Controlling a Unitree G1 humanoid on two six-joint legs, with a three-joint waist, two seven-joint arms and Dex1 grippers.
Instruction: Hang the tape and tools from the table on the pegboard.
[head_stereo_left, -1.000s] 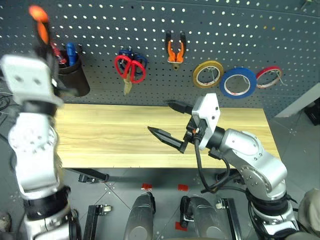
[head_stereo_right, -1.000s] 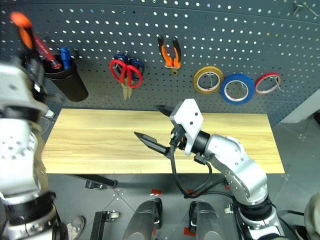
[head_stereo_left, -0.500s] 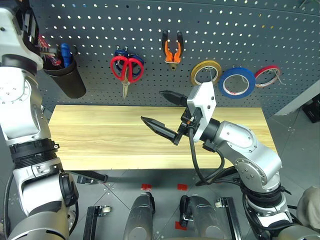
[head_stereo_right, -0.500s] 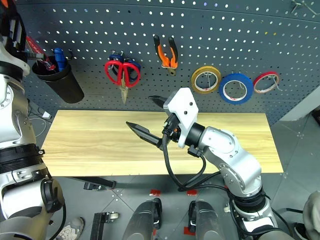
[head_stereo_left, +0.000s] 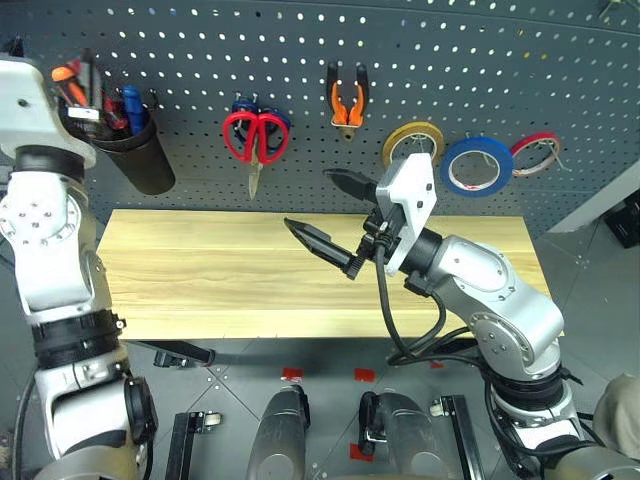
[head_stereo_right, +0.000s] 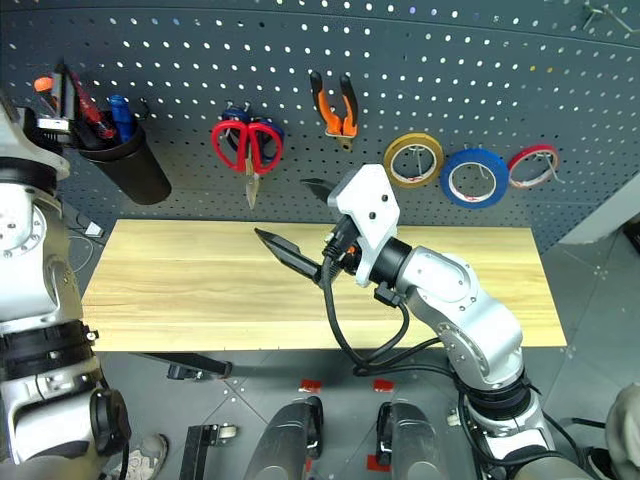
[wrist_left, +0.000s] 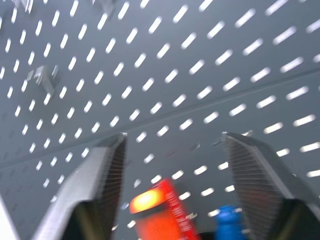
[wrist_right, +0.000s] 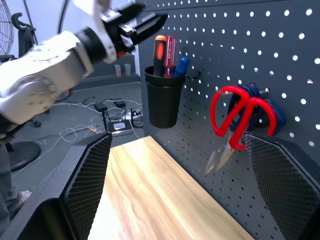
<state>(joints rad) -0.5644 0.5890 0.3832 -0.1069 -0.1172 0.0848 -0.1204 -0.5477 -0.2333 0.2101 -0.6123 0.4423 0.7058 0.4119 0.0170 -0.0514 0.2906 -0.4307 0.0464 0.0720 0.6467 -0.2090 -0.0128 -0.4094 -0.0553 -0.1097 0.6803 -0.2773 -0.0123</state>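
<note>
left claw spread above cup, screwdriver dropped inside (handle up) | right claw spread, empty, over surface | your tape, scissors, pliers hang on pegboard hooks.

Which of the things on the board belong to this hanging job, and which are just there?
Job: blue tape, red scissors, pliers, orange-topped screwdriver in the cup, pegboard, table.

Not the job: yellow tape, red tape, blue scissors, red and blue screwdrivers.
</note>
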